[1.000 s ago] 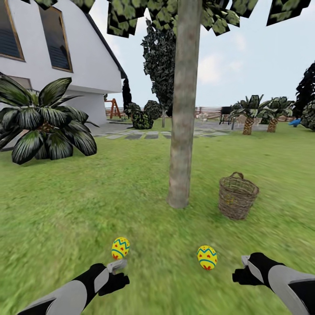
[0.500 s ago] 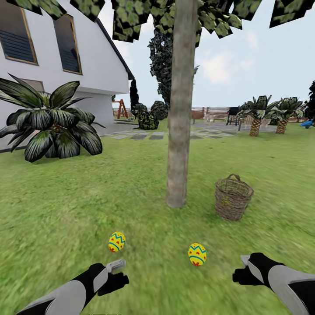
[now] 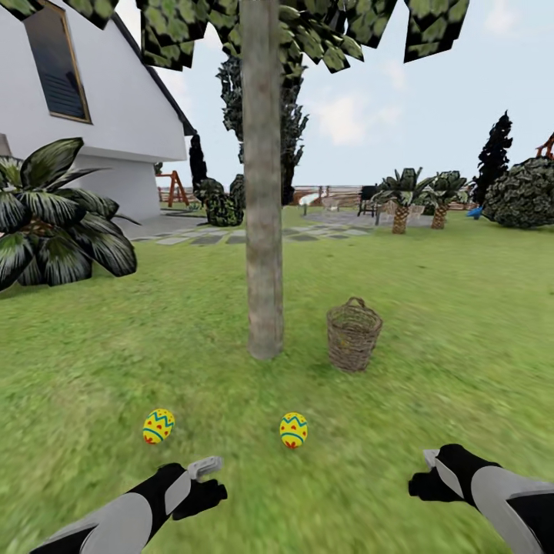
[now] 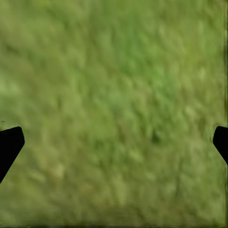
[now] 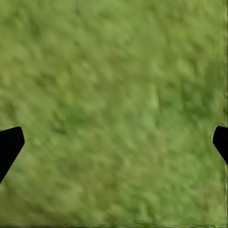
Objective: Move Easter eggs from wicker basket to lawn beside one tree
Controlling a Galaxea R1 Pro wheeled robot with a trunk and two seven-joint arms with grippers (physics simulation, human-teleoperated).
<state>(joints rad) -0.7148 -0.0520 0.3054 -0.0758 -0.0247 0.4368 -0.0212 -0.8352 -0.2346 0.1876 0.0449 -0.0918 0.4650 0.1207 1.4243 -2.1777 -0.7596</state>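
The lawn (image 3: 431, 308) covers the whole lower half of the head view and runs back to a paved patch and a fence line. A white house (image 3: 92, 115) stands at 10 o'clock, with a broad-leaved plant (image 3: 54, 223) in front of it at 9 o'clock.

The tree (image 3: 263, 231) rises upright just left of centre, its grey-brown trunk meeting the grass somewhat below the view's middle and its blocky leaves spreading at 12 o'clock. The wicker basket (image 3: 353, 335) stands upright on the grass at 3 o'clock from the trunk base, near it but not touching. Part of its inside can be seen.

Two Easter eggs lie on the grass. One egg (image 3: 293, 430) rests at 6 o'clock from the trunk base; the other egg (image 3: 158, 426) lies at 8 o'clock from it, well apart from the first.

The left pincer (image 3: 206, 467) hangs at 7 o'clock above the grass, the right pincer (image 3: 429, 460) at 4 o'clock. In each wrist view the two dark fingertips (image 4: 9, 145) (image 5: 9, 145) sit at opposite edges with bare grass between them: both pincers are released, grasping nothing.
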